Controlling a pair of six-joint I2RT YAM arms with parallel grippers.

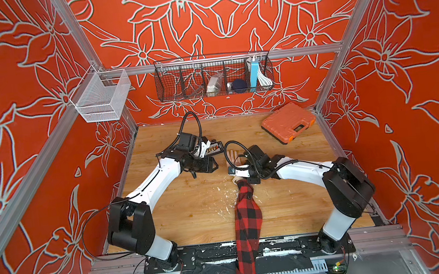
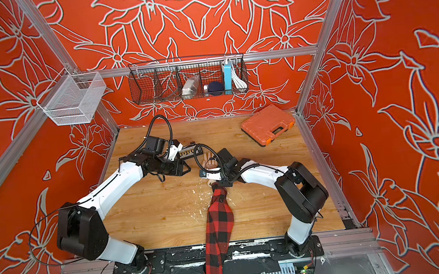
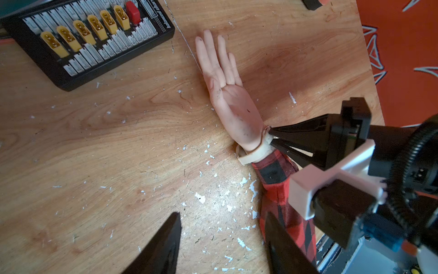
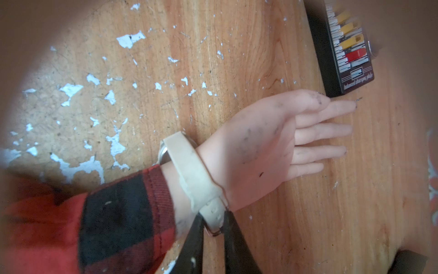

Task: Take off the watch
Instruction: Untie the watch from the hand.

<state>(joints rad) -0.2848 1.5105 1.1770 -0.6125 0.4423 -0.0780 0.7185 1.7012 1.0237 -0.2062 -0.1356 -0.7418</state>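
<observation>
Right hand (image 4: pixel 214 214) astride watch (image 4: pixel 187 166) strap

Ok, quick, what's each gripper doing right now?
Left gripper: open, holding nothing.
Right gripper: closing on the strap of the watch.

watch (image 4: pixel 189 170) dial mostly hidden under wrist (image 4: pixel 170 176), sleeve (image 4: pixel 38 218) blurred toward the edge, left pincer (image 3: pixel 222 214) cut off by the picture edge

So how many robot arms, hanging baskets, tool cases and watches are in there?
Robot arms: 2
Hanging baskets: 2
Orange tool case: 1
Watch: 1
Total: 6
</observation>
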